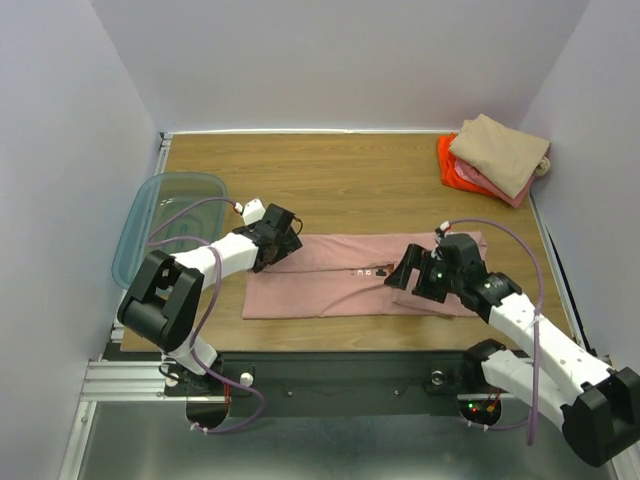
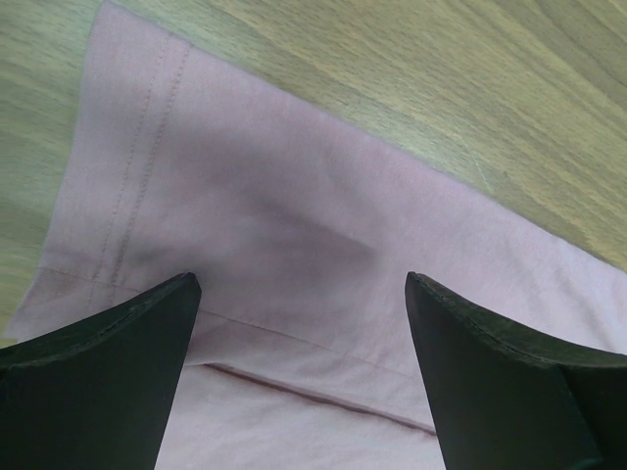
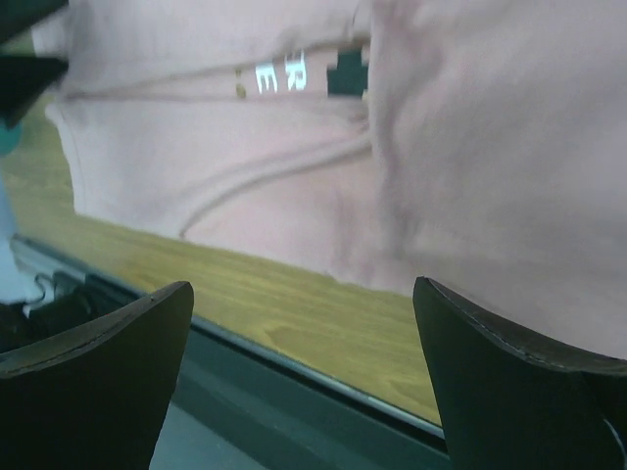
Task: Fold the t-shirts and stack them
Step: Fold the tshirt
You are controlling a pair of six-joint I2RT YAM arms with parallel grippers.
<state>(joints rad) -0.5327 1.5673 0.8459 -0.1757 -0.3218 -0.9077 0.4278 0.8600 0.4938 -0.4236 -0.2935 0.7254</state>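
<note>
Item one: dusty-pink t-shirt (image 1: 320, 285), lying flat on the wooden counter (image 1: 340, 180), folded lengthwise into a long strip. A stitched hem shows at one end in the left wrist view (image 2: 294, 215). A small chest print with pale letters (image 3: 294, 73) peeks out along the fold line in the right wrist view. Item two: left gripper (image 1: 288, 241), poised over the far left corner of the dusty-pink t-shirt, its fingers spread wide apart (image 2: 299, 294) with only cloth showing between them. Whether it touches the fabric cannot be told. Item three: right gripper (image 1: 402, 275), over the right part of the same shirt toward its near edge, fingers likewise parted and holding nothing (image 3: 304, 294). Item four: a stack of folded t-shirts well beyond the dusty-pink t-shirt's far right corner, with the tan shirt (image 1: 497, 150) on top, a pink one (image 1: 500, 188) under it and an orange one (image 1: 449, 160) lowest. Item five: clear teal bin (image 1: 135, 225), just off the dusty-pink t-shirt's left end, hanging over the counter's side edge.
</note>
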